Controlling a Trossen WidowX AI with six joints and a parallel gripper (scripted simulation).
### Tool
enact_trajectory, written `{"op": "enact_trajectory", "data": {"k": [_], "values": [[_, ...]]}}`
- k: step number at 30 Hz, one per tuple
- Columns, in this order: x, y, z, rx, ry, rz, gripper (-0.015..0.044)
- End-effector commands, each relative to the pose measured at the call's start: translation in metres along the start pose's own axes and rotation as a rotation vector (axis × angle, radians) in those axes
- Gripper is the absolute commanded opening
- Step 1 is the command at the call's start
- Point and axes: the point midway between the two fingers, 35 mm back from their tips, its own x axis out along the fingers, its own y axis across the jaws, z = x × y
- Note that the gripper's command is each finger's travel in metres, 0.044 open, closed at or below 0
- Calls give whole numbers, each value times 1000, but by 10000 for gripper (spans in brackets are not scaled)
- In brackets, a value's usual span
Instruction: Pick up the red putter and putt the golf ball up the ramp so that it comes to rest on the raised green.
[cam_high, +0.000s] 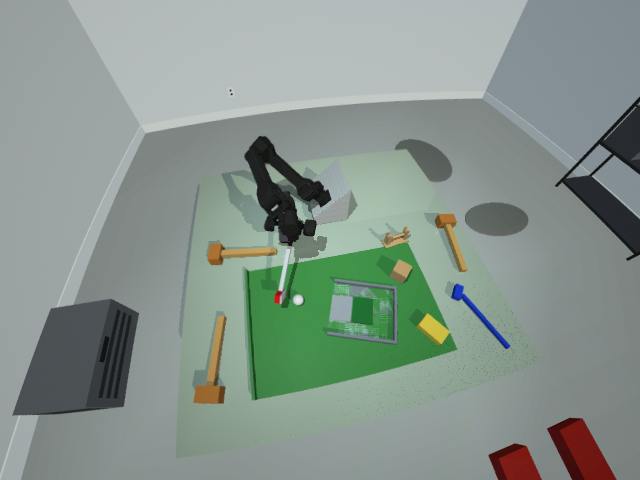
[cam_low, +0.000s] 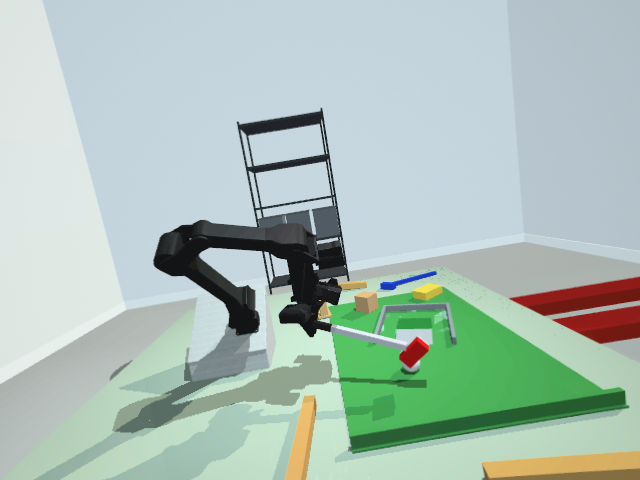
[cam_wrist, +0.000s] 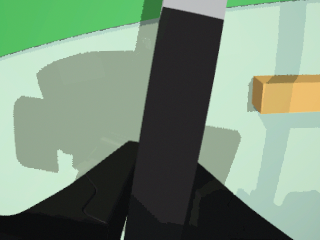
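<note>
My gripper (cam_high: 291, 240) (cam_low: 314, 325) (cam_wrist: 153, 155) is shut on the dark grip of the red putter (cam_high: 285, 268) (cam_low: 361, 335) (cam_wrist: 182, 100). The white shaft slopes down over the green mat. The red head (cam_high: 279, 297) (cam_low: 414, 352) is beside the white golf ball (cam_high: 298, 299) (cam_low: 412, 367), on its side away from the ramp, and partly covers it in the exterior view. The head looks slightly raised; contact cannot be told. The grey ramp (cam_high: 341, 308) leads to the raised green (cam_high: 362, 310) (cam_low: 413, 323) inside grey rails (cam_high: 395, 315) (cam_low: 451, 322).
A tan block (cam_high: 401, 271) (cam_low: 366, 301) and a yellow block (cam_high: 433, 329) (cam_low: 427, 291) lie near the rails. A wooden stand (cam_high: 396, 237) is by the mat edge. Wooden mallets (cam_high: 248, 252) (cam_high: 217, 351) (cam_high: 454, 248) and a blue putter (cam_high: 484, 320) (cam_low: 410, 279) lie around the mat.
</note>
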Motion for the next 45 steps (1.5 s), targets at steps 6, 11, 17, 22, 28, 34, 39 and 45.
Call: {"op": "enact_trajectory", "data": {"k": [6,11,17,22,28,34,39,45], "values": [[17,-2,0,0,-7,-8,0],[24,-2,0,0,-6,-8,0],[34,-2,0,0,-7,-8,0],[42,-2,0,0,-7,-9,0],[42,-3,-1,3,-5,-13,0],[42,-3,-1,3,-5,-13,0],[43,-7,0,3,-5,-12,0],[44,-27,0,1,-7,-10,0]]}}
